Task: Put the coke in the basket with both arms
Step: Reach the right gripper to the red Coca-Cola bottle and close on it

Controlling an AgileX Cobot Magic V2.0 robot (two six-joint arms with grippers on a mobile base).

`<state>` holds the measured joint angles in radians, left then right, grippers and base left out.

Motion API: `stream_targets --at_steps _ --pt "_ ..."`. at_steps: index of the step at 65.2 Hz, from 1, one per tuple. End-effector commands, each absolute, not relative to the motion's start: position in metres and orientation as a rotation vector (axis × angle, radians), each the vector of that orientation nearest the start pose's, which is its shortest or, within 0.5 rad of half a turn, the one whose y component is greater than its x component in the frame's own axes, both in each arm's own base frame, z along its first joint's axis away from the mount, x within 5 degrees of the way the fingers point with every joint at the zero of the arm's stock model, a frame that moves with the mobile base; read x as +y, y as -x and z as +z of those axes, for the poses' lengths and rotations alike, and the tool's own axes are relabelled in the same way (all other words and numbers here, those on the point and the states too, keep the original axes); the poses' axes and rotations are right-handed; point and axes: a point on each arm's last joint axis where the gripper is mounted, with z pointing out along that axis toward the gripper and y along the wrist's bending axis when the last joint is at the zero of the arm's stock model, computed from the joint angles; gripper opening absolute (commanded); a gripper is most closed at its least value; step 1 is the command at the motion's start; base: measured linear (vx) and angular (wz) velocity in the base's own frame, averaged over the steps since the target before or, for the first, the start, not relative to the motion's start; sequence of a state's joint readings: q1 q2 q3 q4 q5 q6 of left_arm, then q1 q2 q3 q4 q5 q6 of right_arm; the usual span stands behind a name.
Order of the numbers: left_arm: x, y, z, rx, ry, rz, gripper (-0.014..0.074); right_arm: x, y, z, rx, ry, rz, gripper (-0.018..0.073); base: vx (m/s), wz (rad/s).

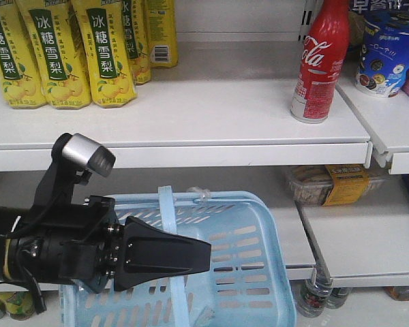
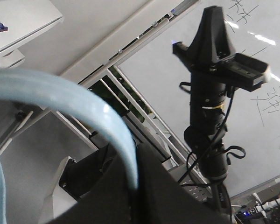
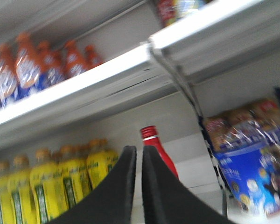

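Left gripper (image 1: 198, 253) clamps the handle (image 1: 167, 204) of the basket (image 1: 259, 225), hung below the shelf (image 1: 191, 122). The coke (image 1: 320, 61) stands upright up and right of that gripper, near the shelf's right edge, bare board to its left. Right gripper (image 3: 139, 154), pressed nearly together and empty, aims upward, bottle just right of its tips: seemingly the nearer arm.
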<state>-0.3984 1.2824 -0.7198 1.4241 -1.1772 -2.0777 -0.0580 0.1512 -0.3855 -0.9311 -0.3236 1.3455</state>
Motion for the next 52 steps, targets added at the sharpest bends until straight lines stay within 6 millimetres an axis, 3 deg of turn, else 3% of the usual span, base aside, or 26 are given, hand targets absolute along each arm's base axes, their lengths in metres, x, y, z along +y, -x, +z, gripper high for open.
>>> stream_targets --at_steps 1,12,17,27,38,52 --pt "-0.162 -0.159 0.333 1.743 -0.676 -2.066 -0.0006 0.036 -0.046 0.371 1.15 0.235 0.398 0.0116 0.0 0.0" --pt "-0.162 -0.159 0.333 1.743 -0.676 -2.066 -0.0006 0.045 -0.073 0.388 1.33 0.443 0.347 0.0342 0.0 0.0" --pt "-0.162 -0.159 0.333 1.743 -0.676 -2.066 -0.0006 0.042 -0.087 0.393 1.388 0.402 0.348 0.0472 0.0 0.0" --pt "-0.162 -0.159 0.333 1.743 -0.676 -2.066 -0.0006 0.032 -0.109 0.406 1.398 0.239 0.35 0.0623 0.0 0.0" --pt "-0.162 -0.159 0.333 1.743 -0.676 -2.066 -0.0006 0.032 -0.13 0.419 1.417 0.242 0.365 0.0645 0.0 0.0" --pt "-0.162 -0.159 0.333 1.743 -0.676 -2.066 -0.0006 0.028 -0.174 0.432 1.456 0.273 0.306 0.0636 0.0 0.0"
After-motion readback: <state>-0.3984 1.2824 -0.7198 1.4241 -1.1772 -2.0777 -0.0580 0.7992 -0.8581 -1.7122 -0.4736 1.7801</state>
